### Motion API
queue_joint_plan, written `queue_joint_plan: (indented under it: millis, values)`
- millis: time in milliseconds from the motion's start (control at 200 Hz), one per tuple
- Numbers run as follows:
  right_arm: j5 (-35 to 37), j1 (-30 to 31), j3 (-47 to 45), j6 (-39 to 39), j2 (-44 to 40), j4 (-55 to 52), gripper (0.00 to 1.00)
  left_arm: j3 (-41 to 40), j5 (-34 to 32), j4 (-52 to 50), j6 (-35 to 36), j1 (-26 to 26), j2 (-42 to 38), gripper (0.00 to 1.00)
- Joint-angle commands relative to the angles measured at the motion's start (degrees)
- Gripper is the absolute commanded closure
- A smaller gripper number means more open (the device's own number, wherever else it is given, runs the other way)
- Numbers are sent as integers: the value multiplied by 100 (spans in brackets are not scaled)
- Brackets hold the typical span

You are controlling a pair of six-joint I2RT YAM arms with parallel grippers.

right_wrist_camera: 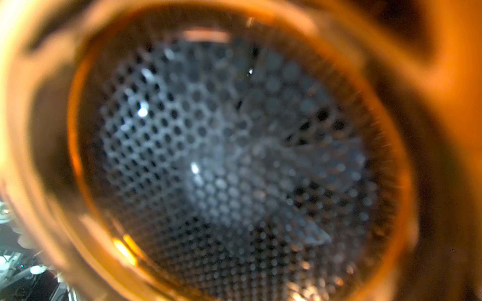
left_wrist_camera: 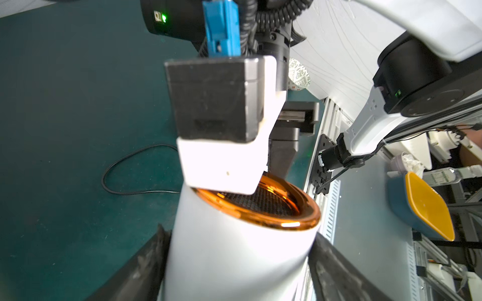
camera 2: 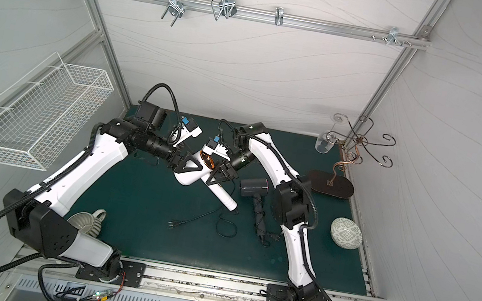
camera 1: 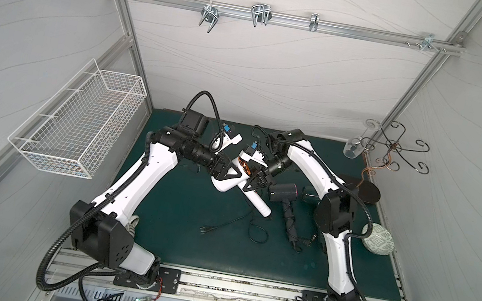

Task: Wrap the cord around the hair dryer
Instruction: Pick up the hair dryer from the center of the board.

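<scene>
**Two arms hold the white dryer, mid-mat**

I see both arms bent inward, wrists nearly meeting. My left pincer clasps the barrel of the hair dryer. My right pincer grips its handle. The cord trails loose over the green mat, nearer me. A dark dryer lies just right.

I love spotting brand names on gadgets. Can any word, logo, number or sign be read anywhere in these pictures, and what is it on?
No text can be read in any view.
white hair dryer: no brand or label shows.
black hair dryer: none shows.
patterned bowl: geometric print only, no letters.
black housing: small pale mark beside a green light, too blurred to read.
clear bottle: any label too blurred.
</scene>
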Motion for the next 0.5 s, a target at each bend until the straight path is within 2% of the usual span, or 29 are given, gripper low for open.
queue_joint_plan:
  millis: [0, 105, 250, 380, 495]
  values:
    - [-644, -13, 357, -314, -247, -964, 100, -135, 738, -783, 27, -518, -89, 17]
    - [-682, -28, 335, -367, -325, -964, 100, -254, 862, -828, -14, -656, -188, 14]
    - [-779, 60, 215, -437, -480, -964, 100, -368, 571, -801, -97, -817, -371, 7]
    - [-789, 139, 116, -470, -572, -964, 100, -486, 615, -750, -135, -893, -408, 6]
    - [-813, 50, 134, -514, -672, -957, 100, -627, 699, -685, -189, -916, -408, 9]
